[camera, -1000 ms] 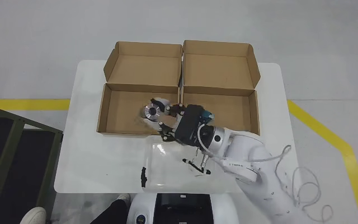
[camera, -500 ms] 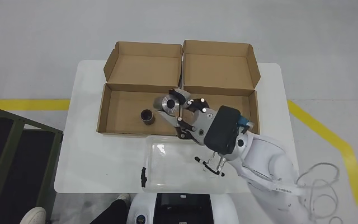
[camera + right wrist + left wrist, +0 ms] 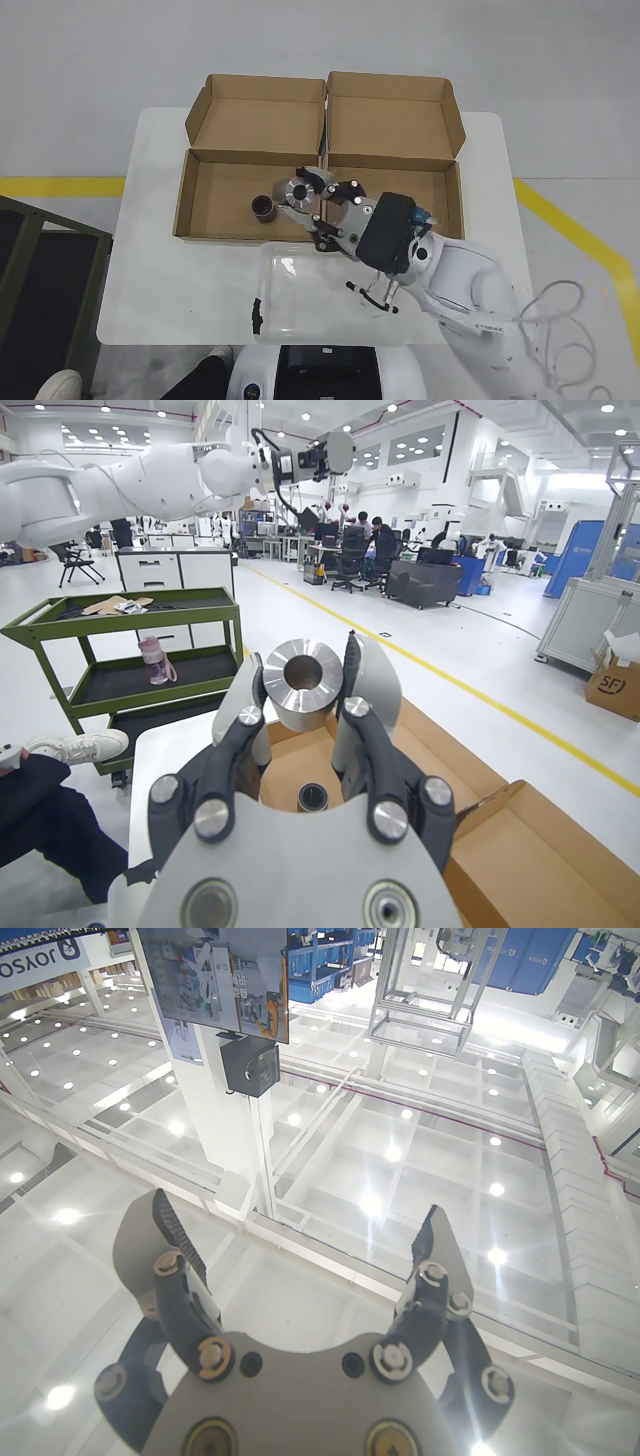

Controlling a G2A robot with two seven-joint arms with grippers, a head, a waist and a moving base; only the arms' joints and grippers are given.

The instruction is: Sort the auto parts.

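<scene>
My right gripper (image 3: 298,190) is shut on a silver metal cylinder (image 3: 295,187) with a bored centre, held above the right end of the left cardboard box (image 3: 215,195). In the right wrist view the cylinder (image 3: 302,685) sits between the fingers (image 3: 370,680), bore facing the camera. A small dark sleeve (image 3: 262,208) stands on that box's floor, just left of the held part, and it shows below the gripper (image 3: 312,797). My left gripper (image 3: 295,1228) is open with nothing in it, pointing up at the ceiling.
A second cardboard box (image 3: 425,195) adjoins on the right, both with lids folded back. A clear plastic tray (image 3: 300,300) at the table's front looks empty. A green cart (image 3: 30,260) stands left of the table.
My right gripper has carried the cylinder to the right above the left box, uncovering the dark sleeve. In the last half second it has shifted only slightly.
</scene>
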